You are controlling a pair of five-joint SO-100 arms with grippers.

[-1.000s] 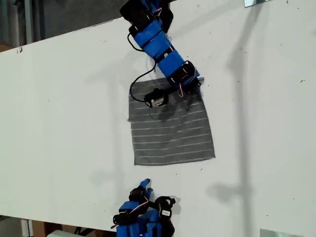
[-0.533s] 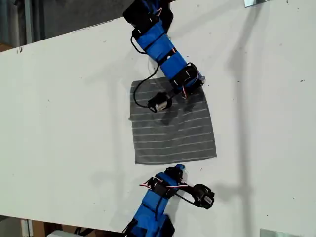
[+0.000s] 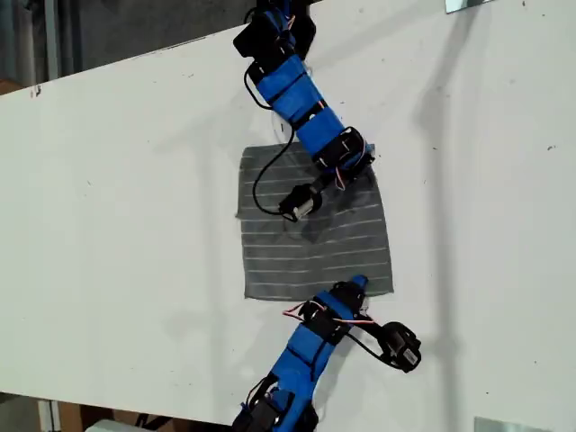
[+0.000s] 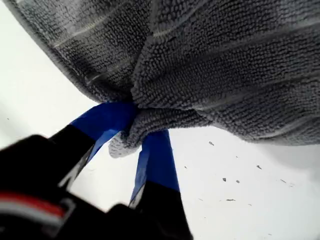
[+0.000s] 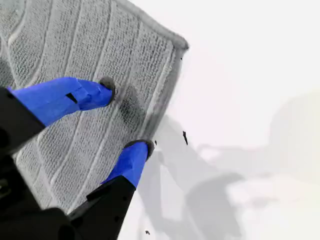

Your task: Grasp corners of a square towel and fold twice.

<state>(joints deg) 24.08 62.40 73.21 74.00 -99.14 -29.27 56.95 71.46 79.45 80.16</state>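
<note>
While the first gripper (image 4: 134, 131) was clamped on a bunched corner (image 4: 145, 122) of the striped grey towel (image 3: 315, 236), that pinch looked shallow, so the fabric seemed likely to slip free if the arm lifted quickly. The second gripper (image 5: 127, 117) was spread wide, holding nothing, its fingertips (image 5: 106, 89) resting on or just above the cloth beside another corner (image 5: 181, 44); closing from there could have caught only a thin edge or missed it. The towel lay mostly flat on the white table (image 3: 117, 198), mid-scene in the exterior view. One arm reached it from the exterior view's top, the other from the bottom, at opposite edges.
</note>
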